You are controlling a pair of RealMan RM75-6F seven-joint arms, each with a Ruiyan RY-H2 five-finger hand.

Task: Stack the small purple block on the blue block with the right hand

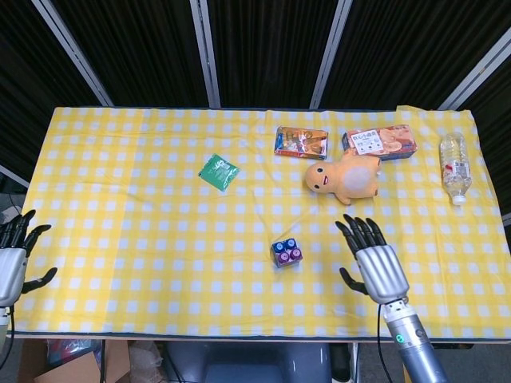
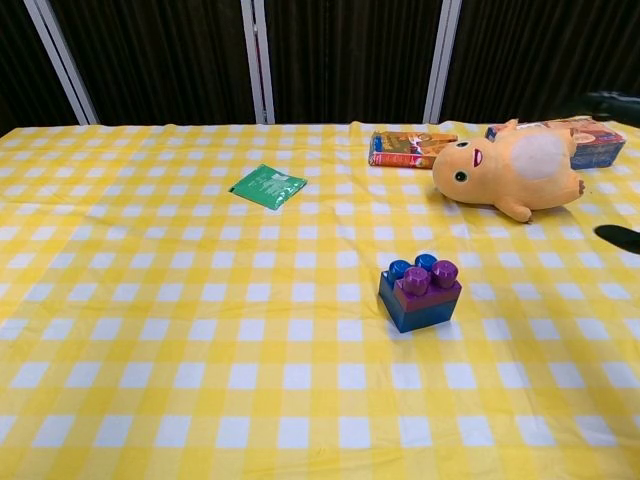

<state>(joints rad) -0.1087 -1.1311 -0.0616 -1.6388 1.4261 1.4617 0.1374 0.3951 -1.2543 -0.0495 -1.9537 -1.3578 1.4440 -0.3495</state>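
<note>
From the head view, your right hand (image 1: 374, 259) hangs over the counter (image 1: 120, 263) with its fingers spread and nothing in it, well to the right of the blocks and apart from them. The small purple block (image 1: 291, 254) sits on the blue block (image 1: 282, 248), covering its front part, while blue studs show on the back part. The pair stands on the yellow checked cloth near the counter's front edge, below the orange plush toy (image 1: 345, 179). Your left hand (image 1: 14, 259) is at the far left edge of the counter, fingers apart, empty. Further back you can see a green packet (image 1: 218, 171), a colourful snack pack (image 1: 301, 143), an orange box (image 1: 380, 141) just behind the plush toy, and a plastic bottle (image 1: 454, 167) lying near the right edge.

From the chest view, the small purple block (image 2: 430, 279) rests on top of the blue block (image 2: 412, 304), toward its right and front side, with two blue studs left uncovered behind and to the left. Nothing touches the stack. Only dark slivers show at the right border, too little to read as your right hand. The plush toy (image 2: 510, 170) lies on its side behind the stack, with the snack pack (image 2: 408, 149) and the green packet (image 2: 267, 186) further left.
</note>
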